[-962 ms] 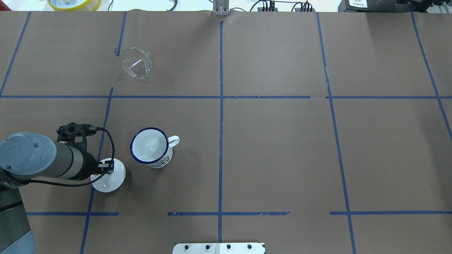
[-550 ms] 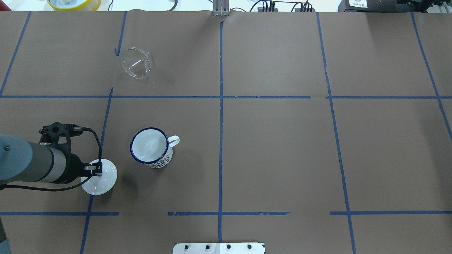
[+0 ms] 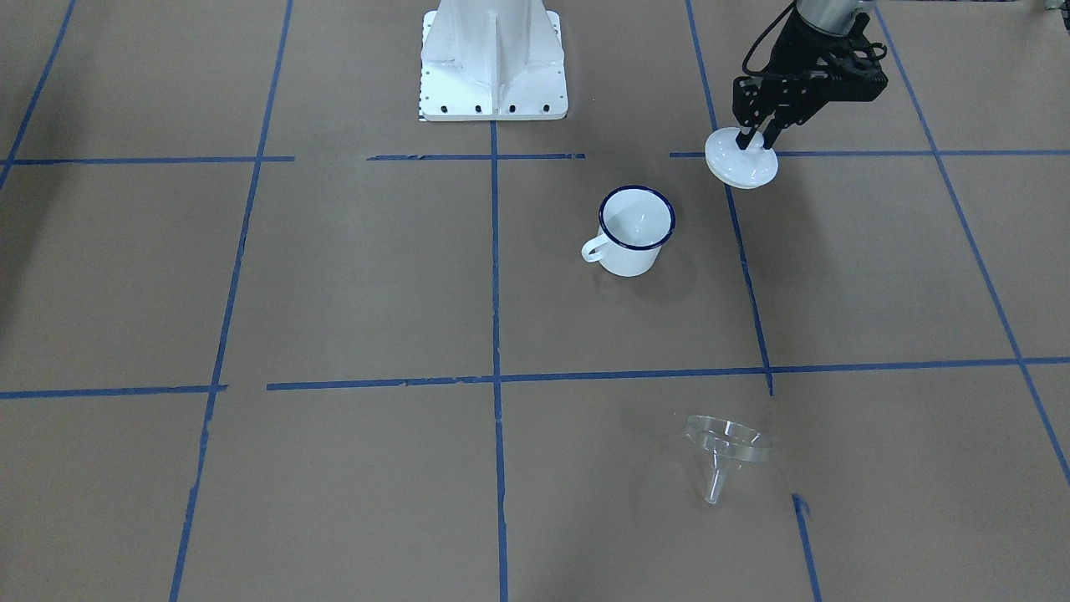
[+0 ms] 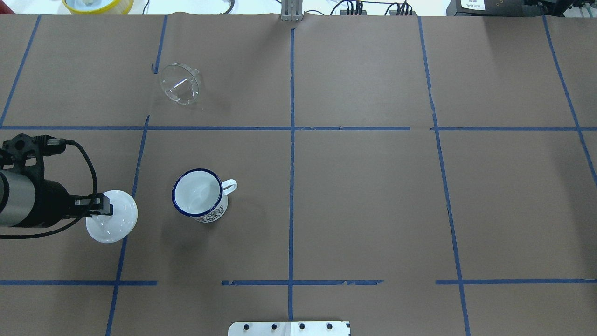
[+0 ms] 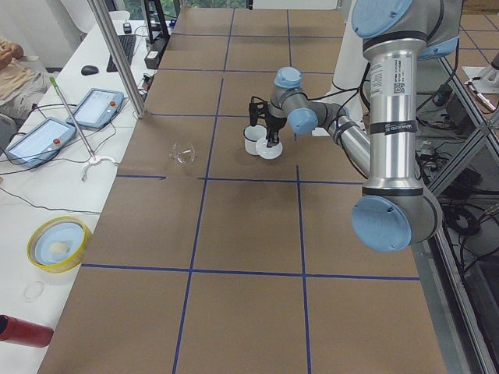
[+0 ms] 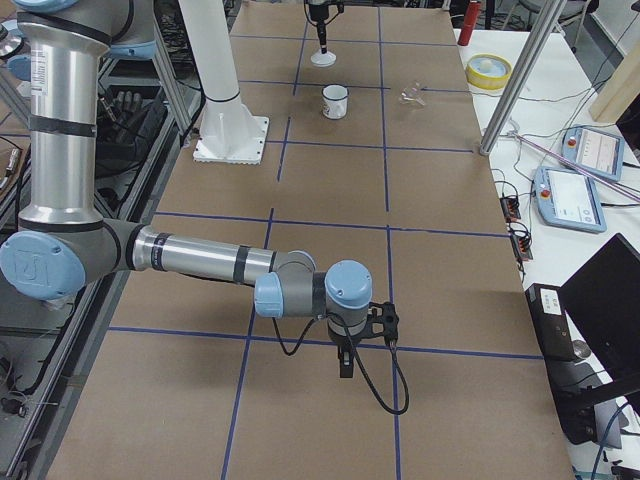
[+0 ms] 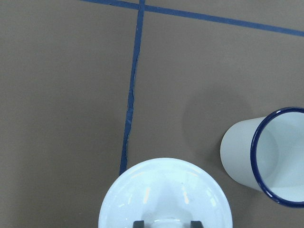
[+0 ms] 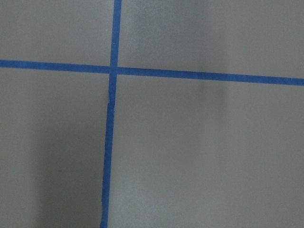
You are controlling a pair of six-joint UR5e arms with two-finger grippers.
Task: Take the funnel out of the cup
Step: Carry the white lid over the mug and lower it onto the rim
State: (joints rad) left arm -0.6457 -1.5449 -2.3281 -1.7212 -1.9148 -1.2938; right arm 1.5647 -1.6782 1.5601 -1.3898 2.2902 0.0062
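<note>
The clear funnel (image 4: 179, 84) lies tipped on its side on the brown table, far from the cup; it also shows in the front view (image 3: 726, 447). The white cup (image 4: 200, 195) with a dark blue rim stands upright and empty (image 3: 635, 226). My left gripper (image 4: 100, 205) is shut on the knob of a round white lid (image 4: 112, 216) and holds it above the table, left of the cup. In the left wrist view the lid (image 7: 166, 194) fills the bottom and the cup (image 7: 270, 156) is at the right. My right gripper (image 6: 345, 355) hangs over bare table; I cannot tell whether it is open.
Blue tape lines (image 4: 291, 140) divide the brown paper table. The robot's white base (image 3: 493, 58) stands at the near edge. A yellow-rimmed dish (image 4: 98, 4) and cables lie beyond the far edge. The right wrist view shows only paper and tape.
My left arm has risen almost straight up with the white lid. Funnel and cup have not moved.
</note>
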